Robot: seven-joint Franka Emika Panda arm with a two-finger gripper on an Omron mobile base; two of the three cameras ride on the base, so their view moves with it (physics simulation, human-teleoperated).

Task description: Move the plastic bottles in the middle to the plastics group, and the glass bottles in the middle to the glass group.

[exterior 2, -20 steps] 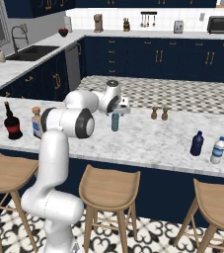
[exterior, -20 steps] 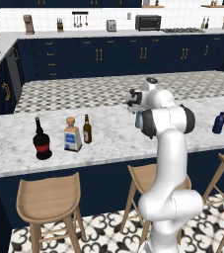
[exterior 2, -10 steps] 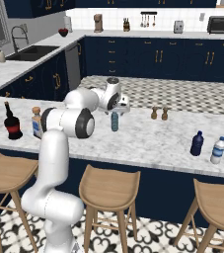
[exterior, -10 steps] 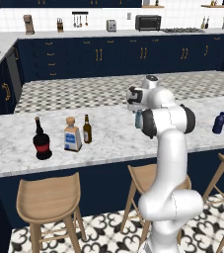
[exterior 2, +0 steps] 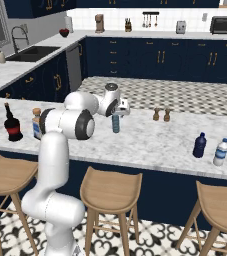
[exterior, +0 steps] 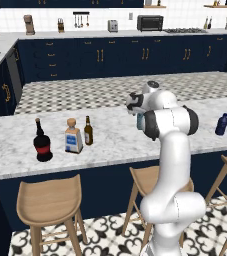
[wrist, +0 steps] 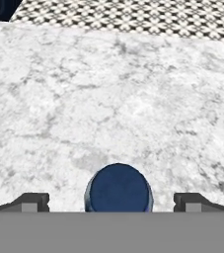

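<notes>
Hand view has the gripper [wrist: 117, 205] spread wide above the light blue bottle [wrist: 118, 189], its dark cap centred between the fingertips [wrist: 32, 201], so descend straight, then pinch below the cap.

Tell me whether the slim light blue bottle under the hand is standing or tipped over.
Standing. In the right base view the slim translucent light blue bottle stands straight on the white marble counter; the hand view looks down on its round dark blue cap.
</notes>
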